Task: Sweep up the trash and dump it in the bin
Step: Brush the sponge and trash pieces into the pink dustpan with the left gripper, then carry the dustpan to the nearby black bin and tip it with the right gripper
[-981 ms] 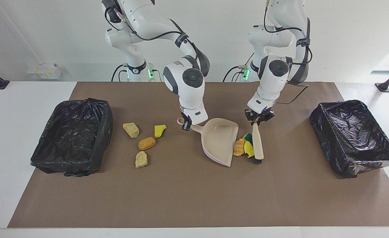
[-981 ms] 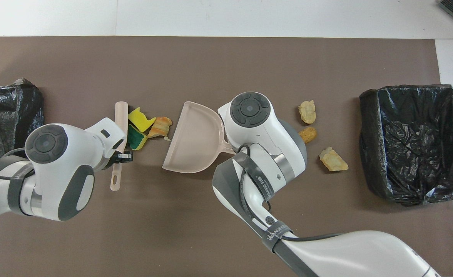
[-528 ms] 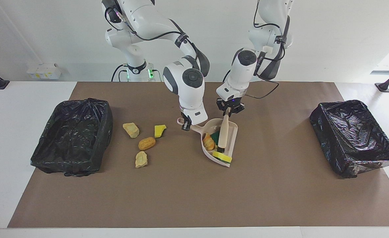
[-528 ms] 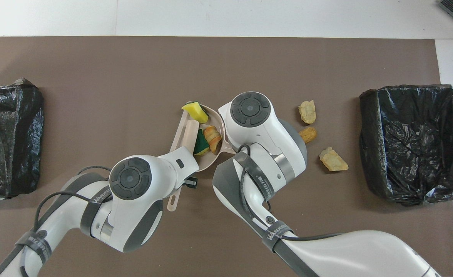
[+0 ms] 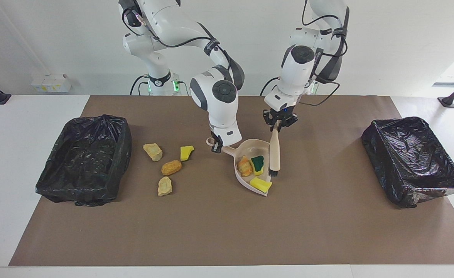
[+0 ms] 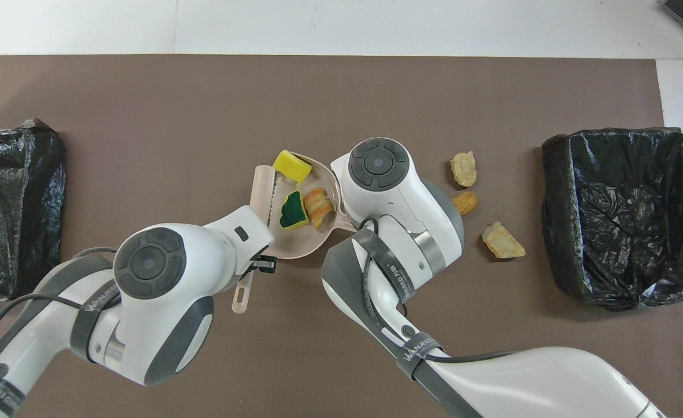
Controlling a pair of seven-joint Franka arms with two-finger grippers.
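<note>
My right gripper [image 5: 218, 146] is shut on the handle of the beige dustpan [image 5: 252, 148], which rests on the brown mat. Three pieces of trash lie in the pan: an orange bread lump [image 5: 244, 166], a green-faced sponge [image 5: 257, 163] and a yellow sponge [image 5: 260, 184]. My left gripper [image 5: 280, 122] is shut on the beige brush [image 5: 275, 154], whose bristles hang at the pan's open lip. Several more pieces of trash [image 5: 171, 167] lie on the mat toward the right arm's end. In the overhead view the pan [image 6: 297, 244], brush [image 6: 262, 191] and left gripper [image 6: 260, 264] show; the right gripper is hidden under its wrist.
A black-lined bin [image 5: 86, 158] stands at the right arm's end of the table, beside the loose trash. A second black-lined bin [image 5: 414, 158] stands at the left arm's end. Both also show in the overhead view, one [image 6: 620, 215] at each end [image 6: 10, 203].
The left gripper swept three pieces into the dustpan, then drew the brush back to the pan's open lip. The pieces have settled inside. The right gripper and the pan have stayed in place.
</note>
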